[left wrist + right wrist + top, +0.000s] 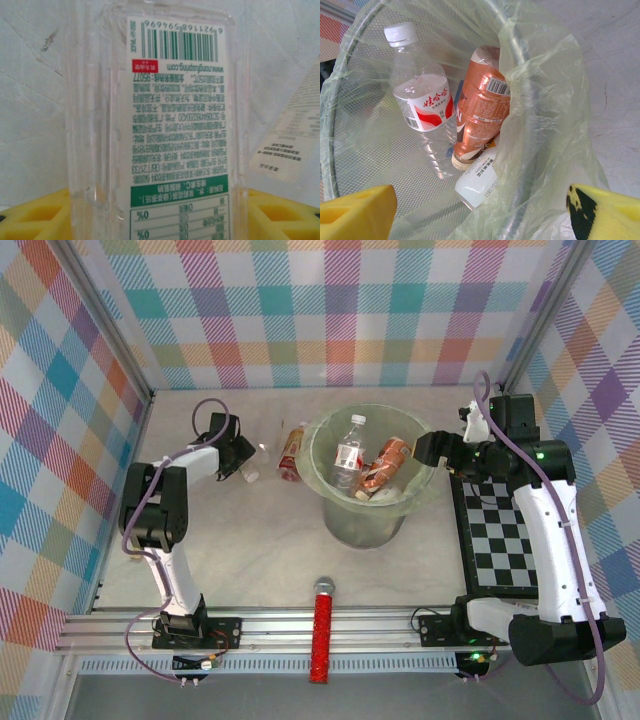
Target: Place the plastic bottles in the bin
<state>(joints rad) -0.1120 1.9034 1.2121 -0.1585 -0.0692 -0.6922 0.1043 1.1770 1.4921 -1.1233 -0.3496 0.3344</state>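
A clear bottle with a white label (175,100) lies on the table left of the bin, seen from above as the clear bottle (254,468). My left gripper (243,453) is open and straddles it; its yellow fingers (35,215) flank the bottle closely on both sides. An amber bottle (291,452) lies between that one and the bin (368,525). In the green-lined bin are a clear bottle with a red label (422,107), an amber bottle (480,107) and a white-labelled bottle (477,182). My right gripper (430,448) hangs open and empty over the bin's right rim, its fingers (355,212) wide apart.
A red glittery stick with a grey top (322,632) lies at the near edge in front of the bin. A black-and-white checkered mat (495,530) covers the table's right side under the right arm. Plaid walls enclose the table on three sides.
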